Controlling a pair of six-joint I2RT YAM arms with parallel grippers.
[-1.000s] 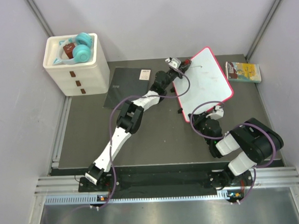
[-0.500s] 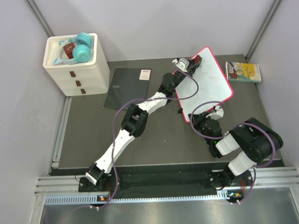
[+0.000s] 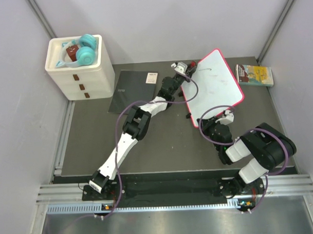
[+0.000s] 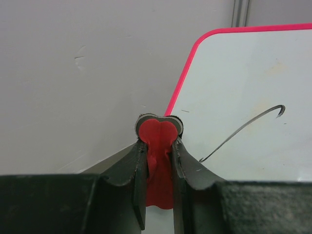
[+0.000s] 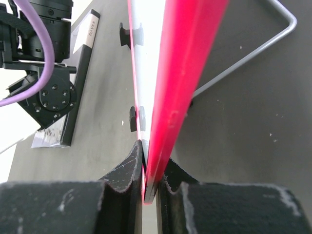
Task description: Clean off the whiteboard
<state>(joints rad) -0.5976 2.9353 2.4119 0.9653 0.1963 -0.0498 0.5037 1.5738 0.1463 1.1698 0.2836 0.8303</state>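
The whiteboard (image 3: 217,86), white with a pink-red frame, stands tilted on the dark mat. It also shows in the left wrist view (image 4: 243,83) and edge-on in the right wrist view (image 5: 187,68). A thin dark curved stroke (image 4: 243,129) remains near its upper left corner. My left gripper (image 3: 184,68) (image 4: 158,144) is shut on a small red eraser (image 4: 158,134), at the board's upper left edge. My right gripper (image 3: 224,116) (image 5: 151,163) is shut on the board's near edge.
A flat black notebook (image 3: 132,89) lies left of the board. A yellow-green book (image 3: 254,75) lies at the far right. A white drawer unit (image 3: 78,63) with teal headphones (image 3: 86,50) stands far left. A wire stand (image 5: 253,48) sits behind the board.
My left gripper swung right over the board's top corner with the eraser, then back left to the board's upper left edge. The right gripper and board have not moved.
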